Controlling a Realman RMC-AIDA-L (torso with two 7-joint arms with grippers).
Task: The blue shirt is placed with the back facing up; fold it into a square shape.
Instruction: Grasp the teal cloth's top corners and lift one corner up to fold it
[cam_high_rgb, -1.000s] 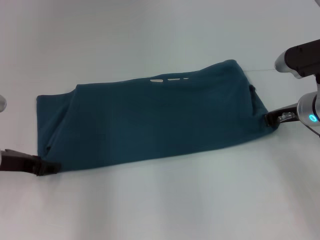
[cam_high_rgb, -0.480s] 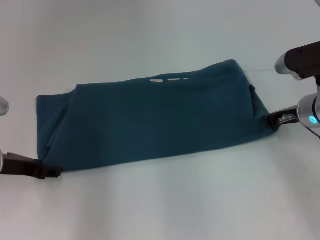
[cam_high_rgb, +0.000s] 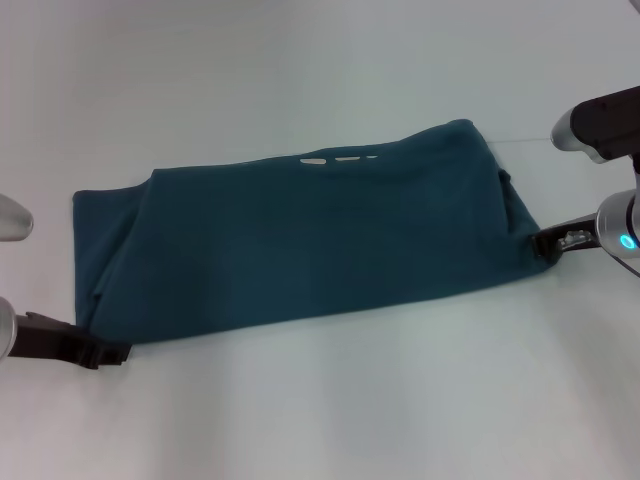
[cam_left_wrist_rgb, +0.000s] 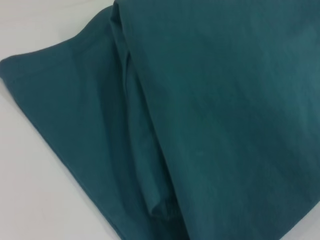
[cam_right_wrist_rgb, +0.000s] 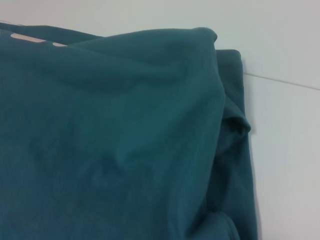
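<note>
Your blue shirt (cam_high_rgb: 300, 245) is lying across the middle of the white tabletop (cam_high_rgb: 320, 60) as a long folded band, plain side up, with a sliver of cream lettering (cam_high_rgb: 340, 159) peeking out along its far edge. Your left gripper (cam_high_rgb: 112, 352) sits low at the band's near left corner, tip right at the hem; whether it's spread or pinching cloth, you can't tell from here. Your right gripper (cam_high_rgb: 545, 240) is tucked against the near right corner, and its fingers are just as hard to read.

Watch the layers. The left wrist view shows several stacked folds at that end, with a loose pocket between them; grab only the top one and the band will peel open as you lift. On the right end a small flap (cam_right_wrist_rgb: 235, 122) juts from the side: carry that over unflattened and it'll bunch inside the fold. And if the two ends don't rise together, the band will skew, the edges won't meet, and you'll get a lopsided parcel instead of a square
</note>
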